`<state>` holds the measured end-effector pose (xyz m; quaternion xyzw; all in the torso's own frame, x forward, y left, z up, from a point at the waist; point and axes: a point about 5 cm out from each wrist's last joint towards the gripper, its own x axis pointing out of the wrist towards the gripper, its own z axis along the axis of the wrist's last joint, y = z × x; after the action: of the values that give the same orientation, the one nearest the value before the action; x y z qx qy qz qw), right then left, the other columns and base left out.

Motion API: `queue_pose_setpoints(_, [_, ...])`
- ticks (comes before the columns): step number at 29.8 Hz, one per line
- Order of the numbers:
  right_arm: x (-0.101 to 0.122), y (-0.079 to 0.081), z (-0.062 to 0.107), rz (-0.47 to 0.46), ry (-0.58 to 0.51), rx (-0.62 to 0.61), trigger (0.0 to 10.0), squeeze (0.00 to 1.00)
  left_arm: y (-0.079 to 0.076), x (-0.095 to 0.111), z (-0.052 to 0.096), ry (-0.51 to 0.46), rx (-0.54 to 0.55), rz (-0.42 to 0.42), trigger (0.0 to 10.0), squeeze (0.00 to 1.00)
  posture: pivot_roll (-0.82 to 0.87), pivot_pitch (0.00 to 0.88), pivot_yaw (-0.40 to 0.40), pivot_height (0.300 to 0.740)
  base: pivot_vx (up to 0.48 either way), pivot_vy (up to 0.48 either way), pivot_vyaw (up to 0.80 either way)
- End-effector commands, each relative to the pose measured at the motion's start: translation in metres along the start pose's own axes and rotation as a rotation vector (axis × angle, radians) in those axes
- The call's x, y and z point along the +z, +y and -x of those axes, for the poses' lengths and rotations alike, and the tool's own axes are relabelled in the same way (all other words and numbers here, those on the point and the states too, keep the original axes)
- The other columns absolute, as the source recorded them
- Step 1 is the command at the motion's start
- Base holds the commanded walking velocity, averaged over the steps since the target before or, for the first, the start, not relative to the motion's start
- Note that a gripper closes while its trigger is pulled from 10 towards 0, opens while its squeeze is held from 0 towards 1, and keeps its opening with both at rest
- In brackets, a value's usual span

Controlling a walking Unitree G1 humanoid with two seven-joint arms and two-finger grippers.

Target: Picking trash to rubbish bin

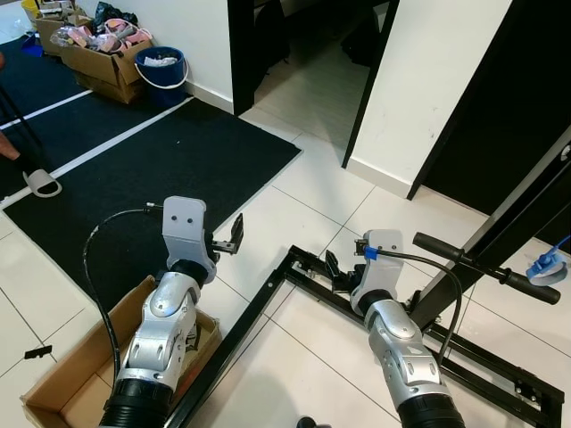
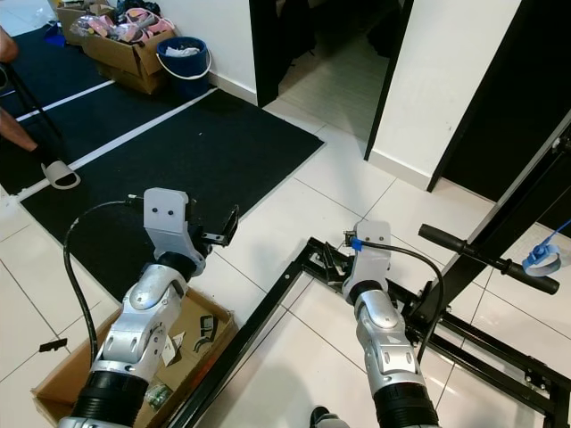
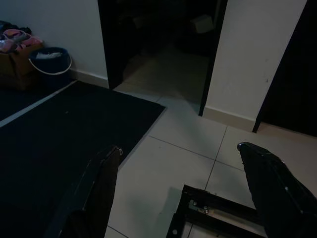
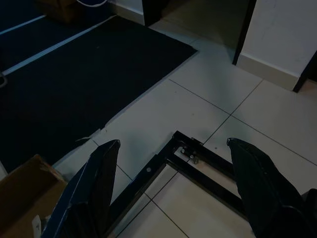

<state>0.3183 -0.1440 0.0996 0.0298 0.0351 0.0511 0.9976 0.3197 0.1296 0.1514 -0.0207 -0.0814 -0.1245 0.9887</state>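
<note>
Tools [image 3: 181, 193] [image 4: 173, 188] spread, empty; cardboard box [image 2: 67, 379] below left.

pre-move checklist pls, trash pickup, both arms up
1. Left gripper empty and open: ok, fingers spread with only floor between them.
2. Right gripper empty and open: ok, fingers wide apart above the black metal frame.
3. Trash target in reach: cannot tell, a small black piece lies on the white tiles left of the cardboard box.
4. Bin located: cannot tell; a blue bucket stands by the far wall, a cardboard box sits under the left arm.
5. Path: not ok, the frame lies across the floor directly ahead.
6. People: not ok, a person's foot in a sandal on the black mat.
</note>
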Motion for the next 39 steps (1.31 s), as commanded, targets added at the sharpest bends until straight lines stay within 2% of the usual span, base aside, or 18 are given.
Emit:
queue_pose_setpoints(1, [-0.0018,0.0011,0.0023,0.005,0.006,0.004,10.0,0.0,0.0007,-0.0014,0.0028,0.009,0.005,0.009,10.0,0.0,0.02,0.174,-0.006,0.74,0.0,0.0,0.0])
queue_pose_setpoints(12, [-0.0021,0.0019,0.0021,0.006,0.005,0.007,10.0,0.0,0.0011,-0.0035,0.0029,0.026,-0.001,0.01,10.0,0.0,0.02,0.164,-0.005,0.74,0.0,0.353,0.0])
queue_pose_setpoints(39, [-0.0033,0.0037,0.0027,0.005,0.006,0.013,10.0,0.0,0.0004,-0.0026,0.0034,0.02,-0.01,0.002,10.0,0.0,0.02,0.154,-0.001,0.74,0.0,0.0,0.0])
